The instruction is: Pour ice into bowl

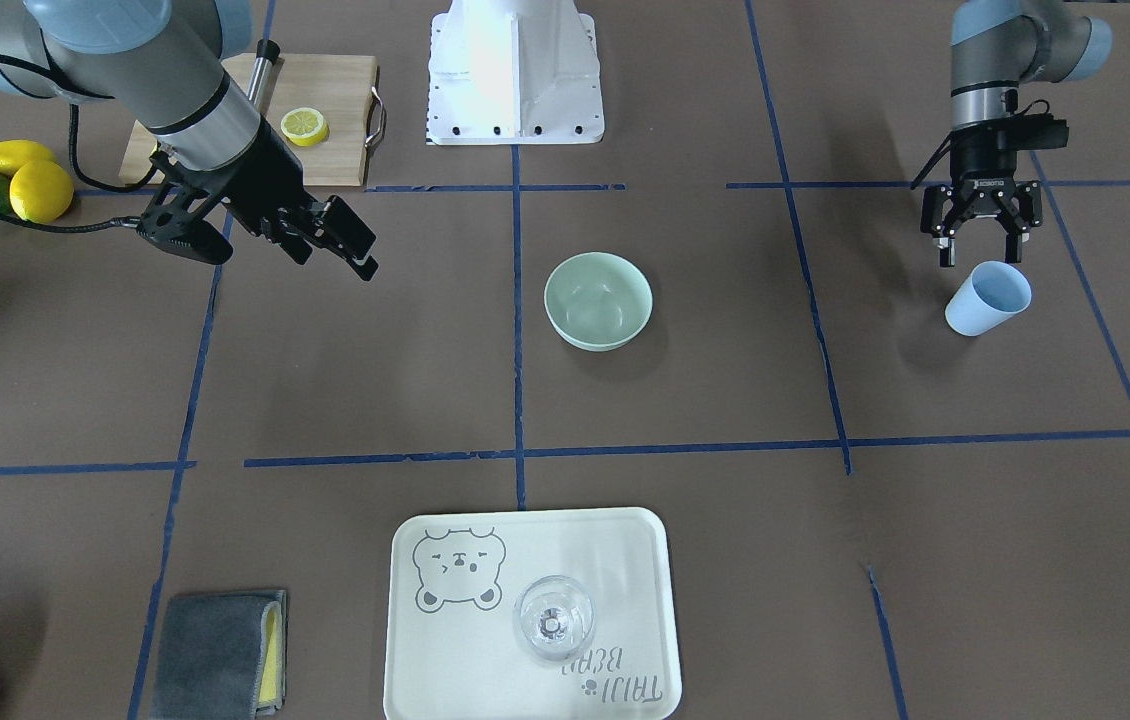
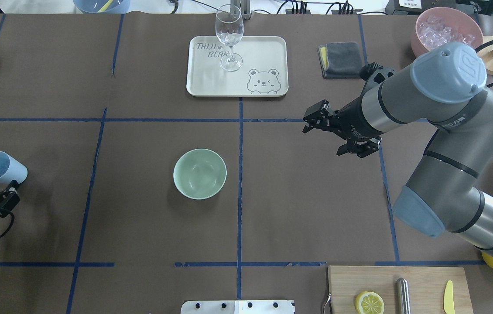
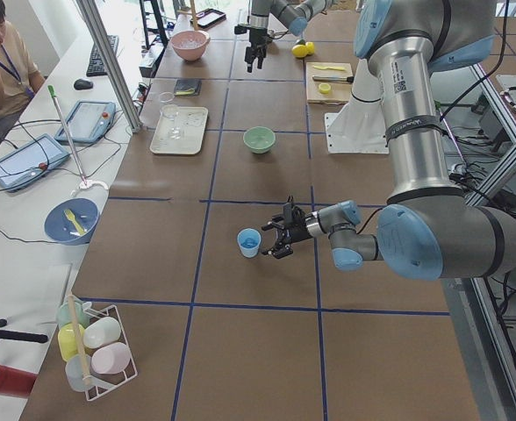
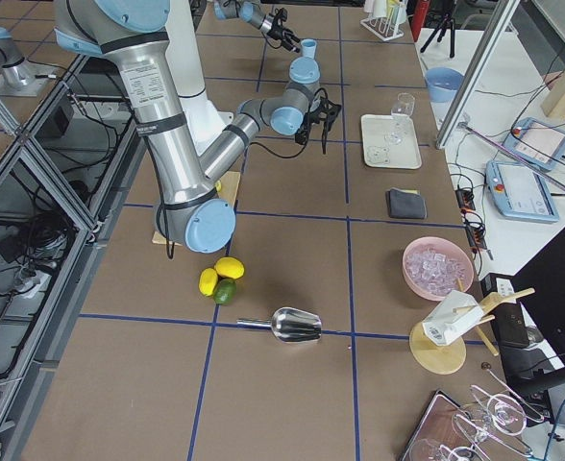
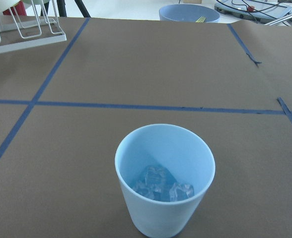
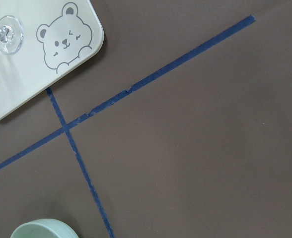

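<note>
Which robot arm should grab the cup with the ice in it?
The left. Its open left gripper sits just beside the blue cup holding the ice, while the right gripper hovers far off, beyond the bowl.

Mint-green bowl (image 1: 598,300), pale blue cup (image 1: 988,298), clear ice (image 5: 161,184)

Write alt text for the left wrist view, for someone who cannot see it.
A pale blue cup stands upright on the brown table, close to the camera, with a few clear ice cubes at its bottom. Blue tape lines cross the table behind it; a white wire rack and a blue dish sit farther back.
</note>
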